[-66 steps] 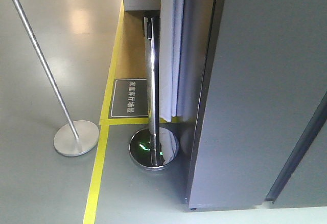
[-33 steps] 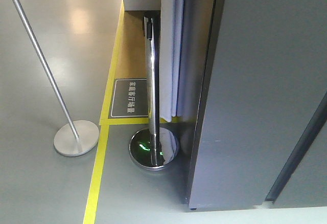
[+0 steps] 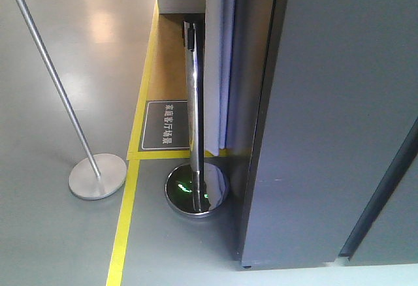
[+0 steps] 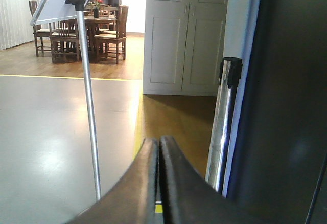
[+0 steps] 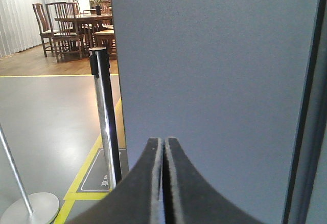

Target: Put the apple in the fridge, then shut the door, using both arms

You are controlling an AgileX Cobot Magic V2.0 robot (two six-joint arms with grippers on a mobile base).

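Note:
The apple is not in view. A tall dark grey body [image 3: 339, 116] fills the right of the front view. A white edge with a blue strip [image 3: 221, 57] runs along its far side, so it looks like the fridge. Its inside is hidden, and I cannot tell how the door stands. The grey face also fills the right wrist view [image 5: 219, 65] and the right of the left wrist view [image 4: 286, 106]. My left gripper [image 4: 159, 139] is shut and empty, pointing straight ahead beside the grey body. My right gripper [image 5: 164, 140] is shut and empty, facing the grey face.
A chrome stanchion post [image 3: 193, 103] on a round base [image 3: 197, 189] stands close to the grey body's left side. A thin slanted pole [image 3: 52, 77] with a flat disc base [image 3: 97, 176] stands further left. Yellow floor tape [image 3: 127, 207] and a floor sign [image 3: 166, 125] lie between them.
The white edge beside the grey body looks very slightly narrower than before. Nothing else has visibly moved.

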